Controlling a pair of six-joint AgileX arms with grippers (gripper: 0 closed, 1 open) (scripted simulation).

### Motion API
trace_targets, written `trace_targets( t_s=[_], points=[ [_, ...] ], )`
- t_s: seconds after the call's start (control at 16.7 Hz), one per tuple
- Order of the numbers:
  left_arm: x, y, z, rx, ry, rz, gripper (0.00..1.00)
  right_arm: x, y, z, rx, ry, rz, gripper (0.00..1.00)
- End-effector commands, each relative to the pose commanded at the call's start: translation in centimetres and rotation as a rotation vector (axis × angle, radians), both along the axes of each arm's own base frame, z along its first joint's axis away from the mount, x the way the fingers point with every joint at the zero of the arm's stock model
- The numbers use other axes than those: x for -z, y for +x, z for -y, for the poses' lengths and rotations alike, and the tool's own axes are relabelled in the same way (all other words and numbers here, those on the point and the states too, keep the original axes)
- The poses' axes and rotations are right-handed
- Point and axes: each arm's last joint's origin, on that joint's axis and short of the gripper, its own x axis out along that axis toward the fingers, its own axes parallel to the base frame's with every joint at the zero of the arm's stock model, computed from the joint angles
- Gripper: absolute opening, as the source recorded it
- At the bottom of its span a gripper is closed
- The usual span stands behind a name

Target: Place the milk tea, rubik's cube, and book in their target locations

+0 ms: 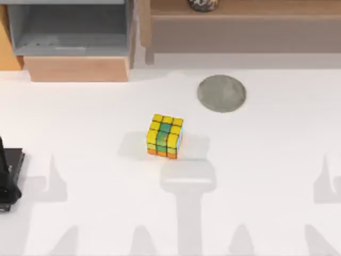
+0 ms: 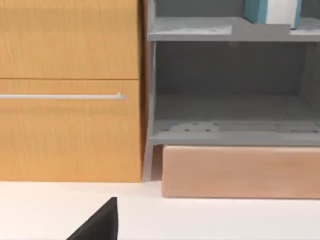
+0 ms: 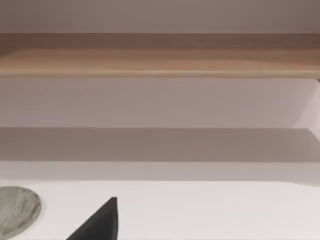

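The rubik's cube (image 1: 165,136), mostly yellow on top with green and orange stickers, sits alone on the white table near its middle. The book (image 2: 272,11), teal with white page edges, stands on the upper level of the grey shelf unit (image 2: 230,132). The milk tea is out of view. My left arm (image 1: 7,176) is parked at the table's left edge, far from the cube; a black part of the left gripper (image 2: 100,226) faces the shelf unit. A black part of my right gripper (image 3: 100,225) shows above the table, facing the back.
A round grey coaster (image 1: 221,93) lies behind and right of the cube, also visible as the coaster (image 3: 17,210). The grey shelf unit (image 1: 72,32) and an orange cabinet (image 2: 70,90) stand at the back left. A wooden shelf (image 1: 240,21) at the back right bears a dark speckled round object (image 1: 203,4).
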Motion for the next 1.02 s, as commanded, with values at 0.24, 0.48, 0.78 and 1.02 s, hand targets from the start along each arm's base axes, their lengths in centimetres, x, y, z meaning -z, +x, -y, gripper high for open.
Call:
trace_targets(
  t_s=[0.24, 0.48, 0.78, 1.02],
  points=[
    [0.0, 0.0, 0.0, 0.000, 0.000, 0.000, 1.00, -0.5, 0.1, -0.1, 0.001, 0.000, 0.003, 1.00],
    [0.0, 0.0, 0.0, 0.000, 0.000, 0.000, 1.00, -3.7, 0.8, -0.6, 0.004, -0.002, 0.018, 1.00],
    [0.0, 0.0, 0.0, 0.000, 0.000, 0.000, 1.00, -8.8, 4.1, -1.9, 0.008, -0.007, -0.001, 1.00],
    [0.0, 0.0, 0.0, 0.000, 0.000, 0.000, 1.00, -11.7, 7.5, -3.6, 0.010, -0.010, 0.000, 1.00]
  ],
)
